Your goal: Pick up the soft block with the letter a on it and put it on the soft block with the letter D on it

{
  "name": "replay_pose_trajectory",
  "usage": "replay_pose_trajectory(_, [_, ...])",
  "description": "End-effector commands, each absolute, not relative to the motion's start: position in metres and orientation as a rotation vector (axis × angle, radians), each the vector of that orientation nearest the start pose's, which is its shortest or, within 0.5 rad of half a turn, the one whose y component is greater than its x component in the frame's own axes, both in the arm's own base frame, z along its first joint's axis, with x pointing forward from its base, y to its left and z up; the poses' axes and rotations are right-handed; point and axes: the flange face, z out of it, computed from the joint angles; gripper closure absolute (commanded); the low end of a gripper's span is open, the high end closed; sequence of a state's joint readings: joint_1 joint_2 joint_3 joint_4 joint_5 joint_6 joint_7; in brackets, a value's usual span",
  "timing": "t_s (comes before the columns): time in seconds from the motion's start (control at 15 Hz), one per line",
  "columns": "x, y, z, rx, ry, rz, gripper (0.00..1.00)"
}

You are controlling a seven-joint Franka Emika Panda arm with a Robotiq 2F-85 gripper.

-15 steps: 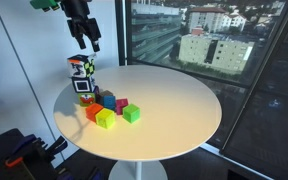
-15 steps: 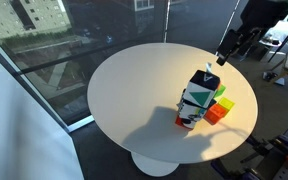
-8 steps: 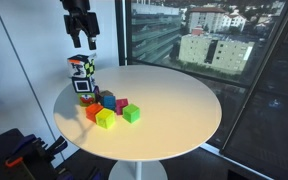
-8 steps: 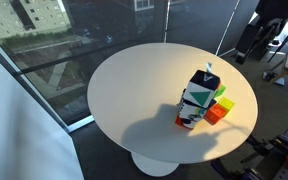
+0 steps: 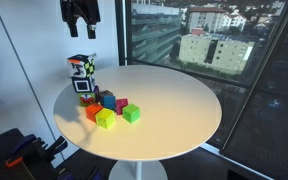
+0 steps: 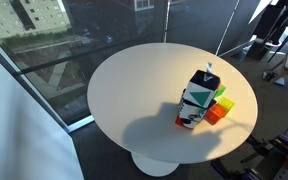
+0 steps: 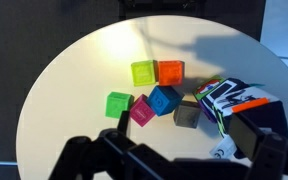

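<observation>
The soft block with the letter A [image 5: 80, 67], black with green and white patches, sits on top of the soft block with the letter D [image 5: 84, 87], black with a white face panel. With a third soft block beneath, the two form a stack near the table's edge. The stack also shows in an exterior view, with the A block [image 6: 204, 84] above the D block [image 6: 191, 113]. In the wrist view the A block [image 7: 232, 98] is seen from above and hides most of the D block. My gripper [image 5: 80, 28] hangs open and empty well above the stack. Its fingers [image 7: 189, 150] frame the bottom of the wrist view.
Small plain cubes lie beside the stack on the round white table [image 5: 174, 105]: orange [image 5: 92, 112], yellow [image 5: 105, 119], green [image 5: 131, 114], blue [image 5: 108, 101], pink [image 5: 122, 106] and a grey one [image 7: 188, 113]. A window wall stands behind the table.
My gripper has risen up and sideways away from the stack, empty. It is still in the frame in both exterior views. The stacked blocks have not moved.
</observation>
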State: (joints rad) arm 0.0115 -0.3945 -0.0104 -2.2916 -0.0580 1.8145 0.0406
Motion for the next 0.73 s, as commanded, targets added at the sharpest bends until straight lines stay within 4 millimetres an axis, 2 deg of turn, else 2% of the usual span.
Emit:
replay_pose_trajectory(0.0, [0.4166, -0.0130, 0.5194, -3.131, 0.003, 0.059, 0.00])
replay_pose_trajectory(0.27, [0.4148, -0.0206, 0.5285, -3.079, -0.009, 0.006, 0.00])
replay_pose_trajectory(0.4, [0.4150, -0.0167, 0.5210, -3.103, 0.012, 0.039, 0.00])
replay_pose_trajectory(0.67, [0.4146, -0.0204, 0.5220, -3.098, 0.004, 0.033, 0.00])
